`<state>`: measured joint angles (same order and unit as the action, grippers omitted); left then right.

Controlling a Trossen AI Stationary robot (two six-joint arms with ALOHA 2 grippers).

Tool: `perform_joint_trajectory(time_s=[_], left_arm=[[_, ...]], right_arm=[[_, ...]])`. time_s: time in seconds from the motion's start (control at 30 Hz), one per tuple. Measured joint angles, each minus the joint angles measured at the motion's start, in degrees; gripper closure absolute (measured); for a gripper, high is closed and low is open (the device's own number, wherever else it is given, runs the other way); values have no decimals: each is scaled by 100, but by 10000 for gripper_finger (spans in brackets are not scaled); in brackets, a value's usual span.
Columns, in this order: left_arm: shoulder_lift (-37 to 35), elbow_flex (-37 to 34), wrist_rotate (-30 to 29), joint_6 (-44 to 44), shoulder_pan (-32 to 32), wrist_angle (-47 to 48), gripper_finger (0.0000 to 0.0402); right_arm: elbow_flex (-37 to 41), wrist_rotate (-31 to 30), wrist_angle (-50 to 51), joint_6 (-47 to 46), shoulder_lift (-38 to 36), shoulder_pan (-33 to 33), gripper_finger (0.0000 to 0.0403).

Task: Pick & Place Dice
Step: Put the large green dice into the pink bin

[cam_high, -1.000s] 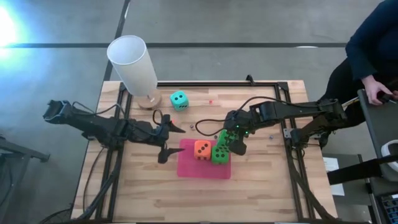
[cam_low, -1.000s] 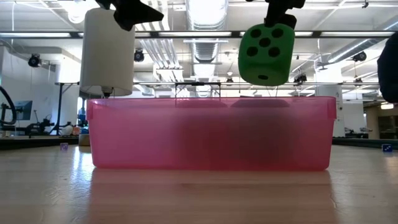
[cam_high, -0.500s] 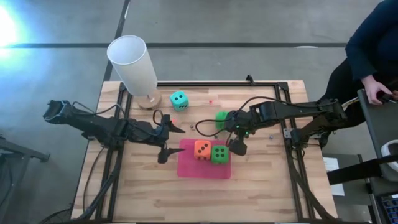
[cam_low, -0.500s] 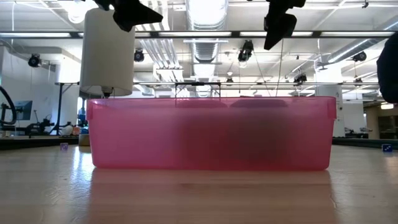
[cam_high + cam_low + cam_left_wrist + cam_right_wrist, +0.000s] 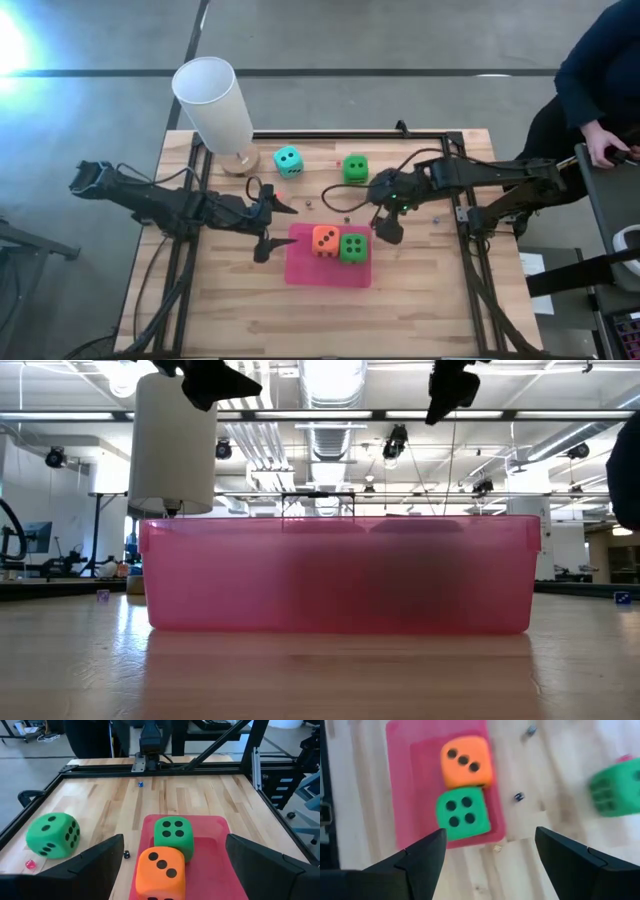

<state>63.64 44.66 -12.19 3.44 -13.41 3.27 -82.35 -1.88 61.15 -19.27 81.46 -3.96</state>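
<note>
A pink tray (image 5: 300, 268) lies mid-table and holds the orange die (image 5: 324, 240) and one green die (image 5: 351, 247) side by side, each resting on a face. The second green die (image 5: 354, 168) sits on the bare wood beyond the tray, and it also shows in the left wrist view (image 5: 52, 835). The teal die (image 5: 288, 161) sits left of it. My right gripper (image 5: 383, 211) hangs open and empty above the tray's far right corner. My left gripper (image 5: 274, 228) is open and empty just left of the tray.
A tall white cylinder on a wooden base (image 5: 214, 100) stands at the far left corner. A few tiny dice (image 5: 308, 203) lie on the wood near the tray's far edge. A person sits beyond the table's right edge (image 5: 600, 90). The table's near half is bare wood.
My right gripper has let go of the second green die, which it held above the tray's right part. The die has gone toward the far edge and now rests on the wood right of the teal die. The gripper has risen slightly.
</note>
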Motion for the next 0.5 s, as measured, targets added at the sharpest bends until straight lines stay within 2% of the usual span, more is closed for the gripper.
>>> perform_joint_trajectory(time_s=[0.17, 0.5], left_arm=[[0, 0, 0, 15, 0, 59, 45], [0, 0, -2, 13, 0, 111, 49]], right_arm=[[0, -717, -73, -86, -233, 46, 106], [0, -691, -343, -313, -228, 61, 110]])
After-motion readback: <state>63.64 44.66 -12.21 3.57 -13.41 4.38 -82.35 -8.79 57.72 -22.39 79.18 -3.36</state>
